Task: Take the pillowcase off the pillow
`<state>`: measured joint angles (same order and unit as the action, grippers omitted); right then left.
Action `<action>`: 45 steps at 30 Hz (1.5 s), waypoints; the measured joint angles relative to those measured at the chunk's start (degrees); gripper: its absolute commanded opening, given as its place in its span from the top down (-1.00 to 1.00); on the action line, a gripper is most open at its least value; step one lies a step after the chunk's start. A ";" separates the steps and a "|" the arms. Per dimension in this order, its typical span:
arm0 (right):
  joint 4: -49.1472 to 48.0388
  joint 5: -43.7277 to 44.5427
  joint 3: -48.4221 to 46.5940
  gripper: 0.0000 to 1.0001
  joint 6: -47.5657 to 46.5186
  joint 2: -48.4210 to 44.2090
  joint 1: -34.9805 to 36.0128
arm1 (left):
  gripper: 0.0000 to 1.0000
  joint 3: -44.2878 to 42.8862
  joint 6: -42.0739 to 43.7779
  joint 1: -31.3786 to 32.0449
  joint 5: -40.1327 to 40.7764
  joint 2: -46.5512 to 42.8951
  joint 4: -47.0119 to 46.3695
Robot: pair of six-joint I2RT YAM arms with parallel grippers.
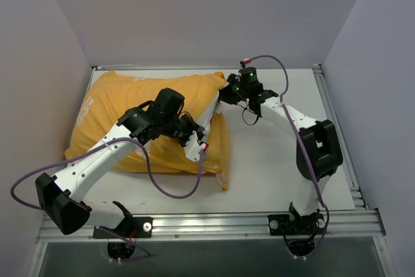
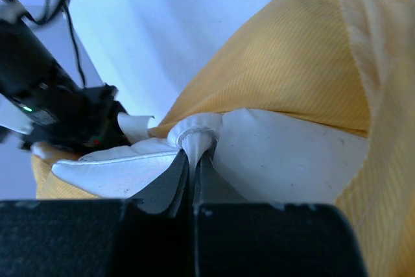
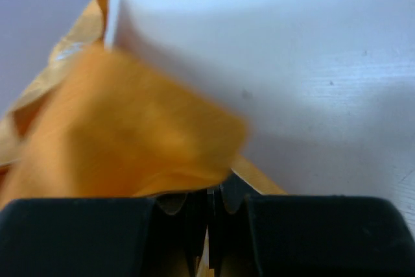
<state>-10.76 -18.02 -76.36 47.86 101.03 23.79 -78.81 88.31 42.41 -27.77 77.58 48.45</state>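
Top external view: pillowcase (image 1: 130, 115) lies on the left and far part of the bench (image 1: 279, 167), open end facing right. At that open end, over the case's near right part, sits the left hand (image 1: 196, 142).

Left wrist view: jaws pressed together on a small pinched fold of the white pillow (image 2: 279, 154), which shows inside the mouth of the case. Orange cloth arches above and to the right of the fold.

Top external view again: just right of the opening, the right hand (image 1: 228, 93) is at the case's far right corner.

Right wrist view: jaws closed on orange pillowcase cloth, which bunches up left of centre above the fingers. The cloth is blurred there. White bench surface shows to the right of it.
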 measured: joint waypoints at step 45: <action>-7.52 8.79 36.54 -0.66 -11.21 -39.43 23.76 | 0.96 3.80 -44.44 -1.20 16.24 1.84 -34.73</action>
<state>-18.28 -9.23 -39.81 36.64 61.60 47.55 -75.00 43.88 41.21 -11.53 79.42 13.72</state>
